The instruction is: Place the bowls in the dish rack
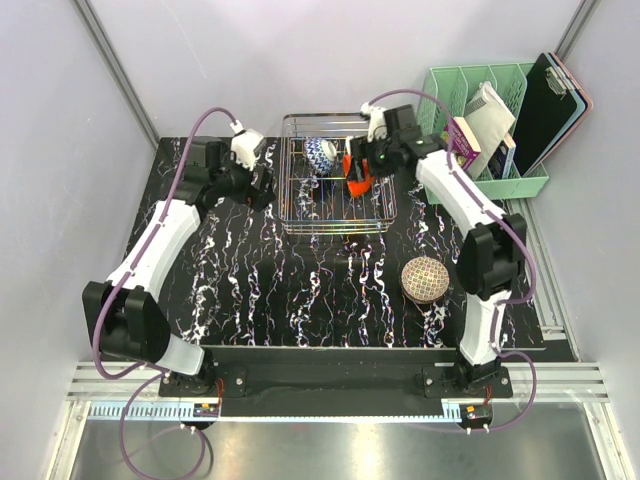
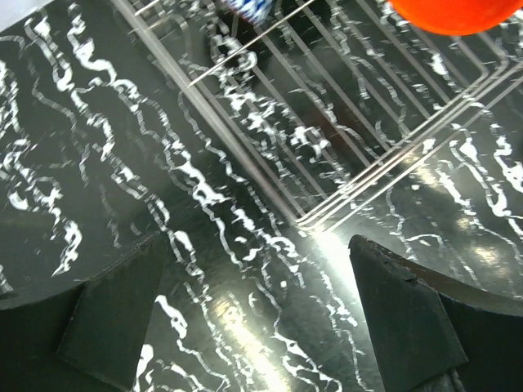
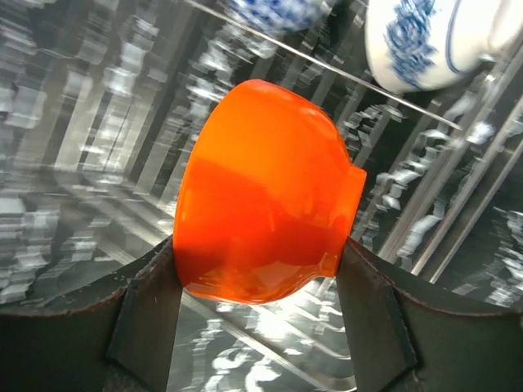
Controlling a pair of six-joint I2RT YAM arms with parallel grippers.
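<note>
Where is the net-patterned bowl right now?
In the top view, the net-patterned bowl sits on the table, right side, outside the dish rack, beside the right arm.

Pale grey walls [image 1: 300, 60] w/ metal struts [image 1: 115, 70] at 11 & 1 o'clock; blk white-veined marble counter [image 1: 300, 290]; shiny steel strip [image 1: 330, 445] at 6.

Four bowls are in sight: one orange-red bowl [image 3: 261, 196], one net-patterned bowl [image 1: 425, 278] and two blue-and-white bowls [image 3: 421, 45], the second of these cut off at the top edge of the right wrist view and so only probably a bowl. There is one wire dish rack [image 1: 320, 210], one mint-green organiser [image 1: 520, 187], one black clipboard [image 1: 545, 105] and two arms, the left arm [image 1: 160, 240] and the right arm [image 1: 470, 205]
</note>
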